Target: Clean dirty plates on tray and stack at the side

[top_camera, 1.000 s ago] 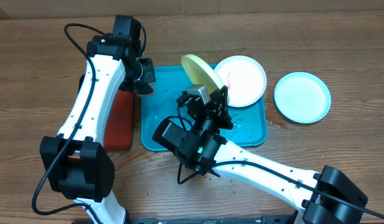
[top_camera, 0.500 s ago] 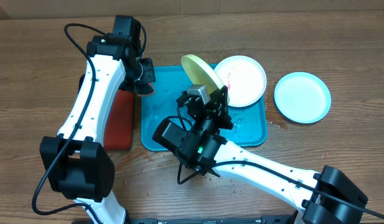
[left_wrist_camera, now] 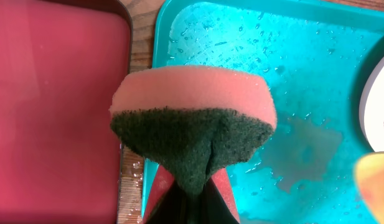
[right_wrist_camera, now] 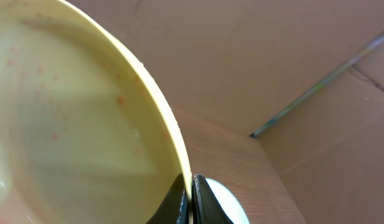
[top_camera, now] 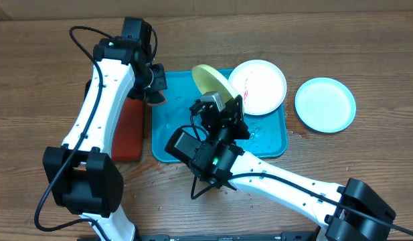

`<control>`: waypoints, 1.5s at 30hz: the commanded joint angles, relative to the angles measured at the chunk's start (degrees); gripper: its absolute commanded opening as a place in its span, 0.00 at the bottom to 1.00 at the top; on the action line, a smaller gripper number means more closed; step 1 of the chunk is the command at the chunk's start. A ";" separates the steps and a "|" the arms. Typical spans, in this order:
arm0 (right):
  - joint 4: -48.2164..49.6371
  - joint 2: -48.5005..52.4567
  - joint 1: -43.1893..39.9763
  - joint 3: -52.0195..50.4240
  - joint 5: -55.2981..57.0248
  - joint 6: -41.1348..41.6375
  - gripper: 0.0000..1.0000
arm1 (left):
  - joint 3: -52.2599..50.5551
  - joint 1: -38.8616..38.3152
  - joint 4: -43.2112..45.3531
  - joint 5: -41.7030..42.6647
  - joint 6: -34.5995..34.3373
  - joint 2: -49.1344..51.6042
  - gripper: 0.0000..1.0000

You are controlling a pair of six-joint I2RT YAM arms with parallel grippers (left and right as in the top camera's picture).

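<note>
My right gripper [top_camera: 238, 102] [right_wrist_camera: 190, 186] is shut on the rim of the yellow-green plate [top_camera: 211, 82] [right_wrist_camera: 73, 124] and holds it tilted on edge above the blue tray [top_camera: 171, 134]. Faint orange specks show on the plate's face. My left gripper [top_camera: 154, 88] [left_wrist_camera: 192, 196] is shut on a pink sponge with a green scouring side [left_wrist_camera: 192, 127], over the tray's wet left edge [left_wrist_camera: 179, 37], left of the plate. The white plate [top_camera: 260, 86] with a red smear lies on the tray's far right corner. The pale blue plate [top_camera: 324, 104] lies on the table to the right.
A red tray with a black rim [top_camera: 128, 130] [left_wrist_camera: 55, 106] lies left of the blue tray, under my left arm. Water drops cover the blue tray. A brown cardboard wall [right_wrist_camera: 291, 68] stands behind the table.
The yellow-green plate has shifted slightly down with my right gripper. My left gripper with the sponge has stayed still.
</note>
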 commanded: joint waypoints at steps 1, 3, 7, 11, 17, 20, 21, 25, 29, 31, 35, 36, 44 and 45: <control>-2.58 -1.66 0.28 1.49 -11.52 0.11 0.04 | -0.02 -0.15 0.11 -0.46 -1.18 0.50 0.04; -5.11 -1.66 0.02 1.46 -23.28 0.50 0.05 | -0.02 -0.15 0.13 -0.66 -1.18 0.57 0.04; -9.18 -1.60 -2.54 1.42 -49.42 0.48 0.04 | -0.02 -0.15 0.09 -1.86 -1.18 0.57 0.05; -9.38 -1.68 -7.93 1.42 -65.33 0.46 0.04 | -0.02 -0.17 0.09 -1.84 -1.18 0.57 0.05; -7.91 -3.28 -18.21 1.44 -79.30 -0.66 0.04 | -0.02 -0.15 0.02 -1.84 -1.18 0.57 0.05; -7.30 -4.00 -24.17 1.46 -89.11 -2.51 0.04 | -0.02 -0.15 0.04 -1.84 -1.18 0.57 0.05; -7.26 -4.31 -26.21 1.46 -91.95 -2.51 0.04 | -0.02 -0.15 0.07 -1.84 -1.18 0.57 0.05; -6.88 -5.55 -35.56 1.46 -100.35 -2.45 0.04 | -0.02 -0.15 0.09 -1.84 -1.18 0.57 0.05; -7.10 -6.73 -45.97 1.46 -100.98 -0.68 0.04 | -0.02 -0.15 0.09 -1.86 -1.18 0.57 0.05; -7.32 -7.02 -51.87 1.46 -101.09 -0.50 0.04 | -0.02 -0.15 0.07 -1.88 -1.18 0.57 0.05; -7.56 -7.02 -62.38 1.46 -101.07 -0.52 0.04 | -0.02 -0.15 0.07 -1.88 -1.18 0.57 0.05; -7.56 -7.02 -64.87 1.46 -101.07 -0.52 0.04 | -0.02 -0.15 0.07 -1.88 -1.18 0.57 0.05; -10.12 -7.02 -73.22 1.42 -104.50 -5.40 0.04 | -0.02 -0.17 0.04 -1.86 -1.18 0.57 0.05; -10.84 -7.02 -72.50 1.36 -104.43 -6.25 0.04 | -0.02 -0.17 0.07 -1.86 -1.20 0.57 0.05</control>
